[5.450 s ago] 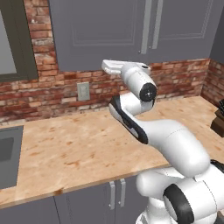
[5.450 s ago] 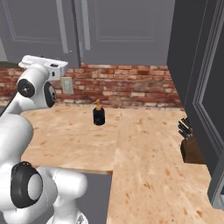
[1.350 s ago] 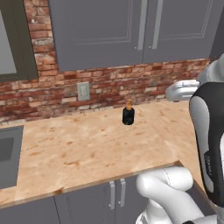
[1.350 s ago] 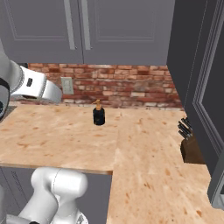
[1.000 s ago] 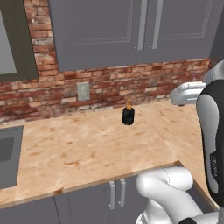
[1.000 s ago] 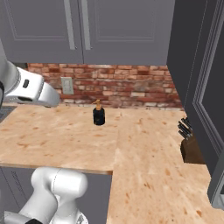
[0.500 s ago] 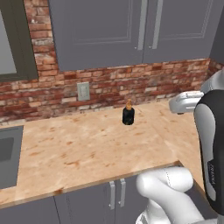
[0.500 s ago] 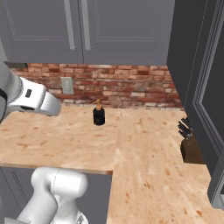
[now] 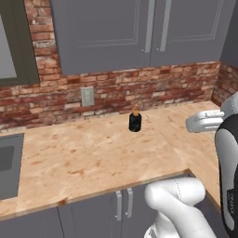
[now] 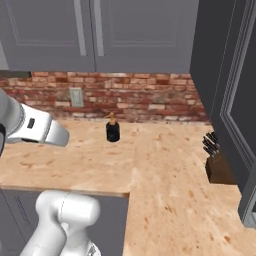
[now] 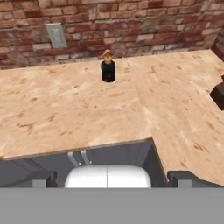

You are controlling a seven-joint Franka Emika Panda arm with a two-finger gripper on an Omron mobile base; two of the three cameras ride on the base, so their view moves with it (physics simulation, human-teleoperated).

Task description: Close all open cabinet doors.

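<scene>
Arm (image 9: 204, 122): its white forearm link sits lower at the right edge of the left base view than a second ago. The same link (image 10: 42, 131) has dropped likewise at the left of the right base view. Five seconds back it stood mid-frame before the brick wall and hid the soap bottle (image 9: 135, 119) from the left camera; the bottle is in plain sight now. Background slightly shifted, so the base has begun to move.

Gripper (image 11: 112, 179): in the hand view the two dark fingertips (image 11: 43, 177) sit far apart at the bottom, nothing between them. It faces over the counter (image 11: 65, 109) edge toward the wall.

Cabinet doors (image 9: 107, 32): the pair above the bottle lie flush, bar handles side by side.

Right base view alone: a further slate-grey door (image 10: 239, 110) with a recessed panel, standing out from the wall line at far right, above a knife block (image 10: 216, 162).

Left base view alone: sink (image 9: 7, 162) at far left. Wall outlet (image 9: 87, 96) left of the bottle.
</scene>
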